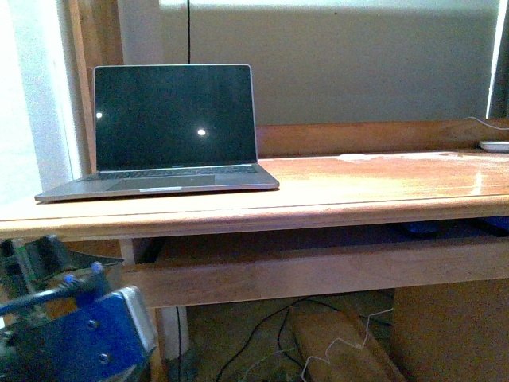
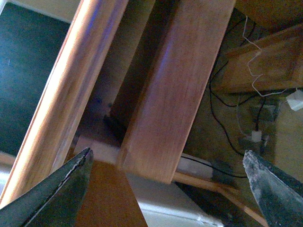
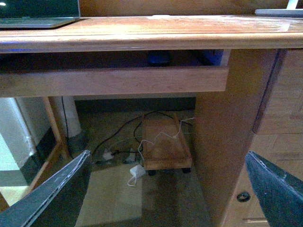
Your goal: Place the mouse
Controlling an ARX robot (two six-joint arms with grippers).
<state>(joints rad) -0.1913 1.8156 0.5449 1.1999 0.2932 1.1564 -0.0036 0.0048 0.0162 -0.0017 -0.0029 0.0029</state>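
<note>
A small dark domed shape, likely the mouse [image 3: 160, 57], lies in the shadowed slot under the wooden desk top [image 3: 156, 33]. It also shows in the front view [image 1: 419, 228] as a dark lump under the desk's right part. My right gripper [image 3: 168, 155] is open and empty, low in front of the desk and well short of the slot. My left gripper [image 2: 166, 153] is open and empty, below the desk's front edge at the left; it shows at the lower left of the front view [image 1: 60, 267].
An open laptop [image 1: 171, 119] with a dark screen stands on the desk's left part. A white flat object [image 1: 495, 146] lies at the far right. A blue thing [image 3: 211, 56] sits beside the mouse in the slot. Cables and a small wheeled wooden board [image 3: 163, 146] are on the floor.
</note>
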